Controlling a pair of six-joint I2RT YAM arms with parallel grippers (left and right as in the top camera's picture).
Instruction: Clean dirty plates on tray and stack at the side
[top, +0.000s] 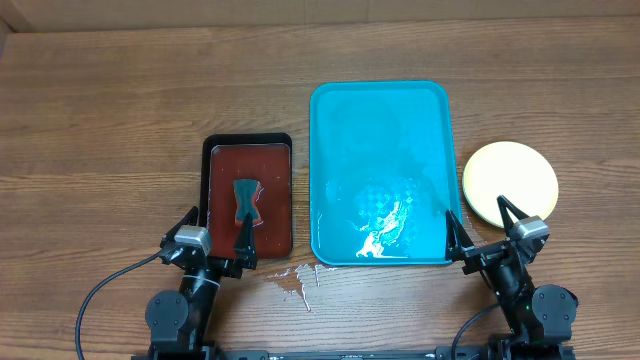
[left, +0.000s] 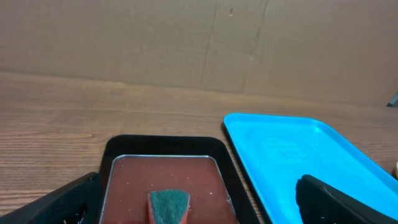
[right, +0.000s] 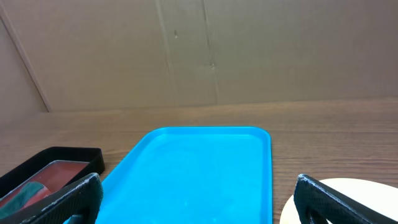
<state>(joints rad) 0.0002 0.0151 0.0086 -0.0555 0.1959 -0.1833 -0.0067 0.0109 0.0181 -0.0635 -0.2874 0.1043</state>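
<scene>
I see a wooden table (top: 100, 110) backed by cardboard (left: 186, 43). Nearest me, the left gripper (top: 220, 214) and right gripper (top: 475, 207) hang with fingers spread, holding nothing. Beyond them the tray (top: 380, 120) sits in the centre, wet and bare. The plates (top: 510, 180) lie just to its right, a yellow one on top. I judge them light, stiff and slick, best pinched at the rim.

Turquoise tray (top: 380, 130), wet inside, pale yellow plate (top: 510, 178) just beside it
</scene>
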